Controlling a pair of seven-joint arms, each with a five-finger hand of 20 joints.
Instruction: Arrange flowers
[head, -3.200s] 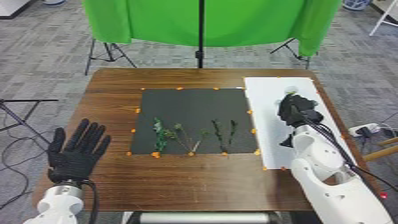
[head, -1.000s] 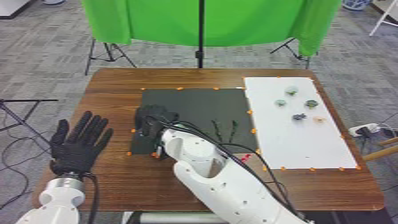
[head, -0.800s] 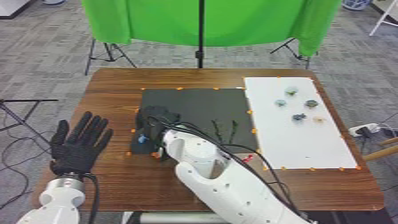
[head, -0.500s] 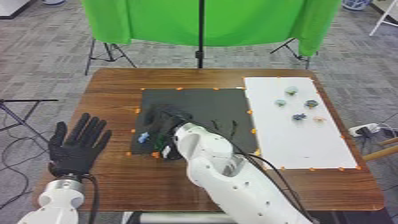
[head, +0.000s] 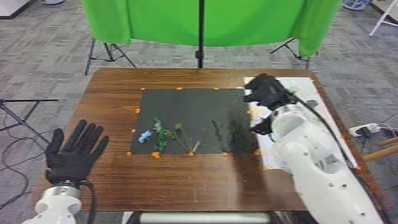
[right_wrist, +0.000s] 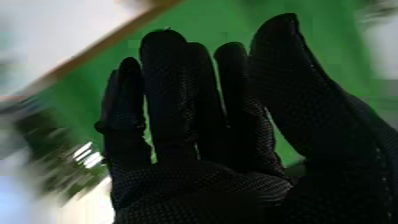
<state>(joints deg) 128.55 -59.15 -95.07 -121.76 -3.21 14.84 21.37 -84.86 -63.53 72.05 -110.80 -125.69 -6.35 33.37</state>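
In the head view the right hand (head: 268, 91) is over the border between the black mat (head: 191, 107) and the white sheet (head: 274, 161). In the right wrist view, the right hand (right_wrist: 204, 195) has straight fingers and holds nothing. The left hand (head: 71, 162) is held above the table with fingers spread, left of the mat. A light blue flower (head: 145, 136) rests at the mat's lower left, beside a leafy green stem (head: 160, 140). Thin stems (head: 184, 137) lie to its right, and a dark stem (head: 218, 134) farther right. Flower heads on the sheet are partly hidden by the right arm.
Orange tape marks edge the mat and sheet on the brown table (head: 191, 185). Behind the table, a green cloth (head: 160, 22) hangs on a stand. The right arm stretches over the table's right side.
The right hand has moved from the mat's left part to the right, toward the white sheet. The blue flower and green stems it partly covered are now uncovered. The left hand stays nearly still.
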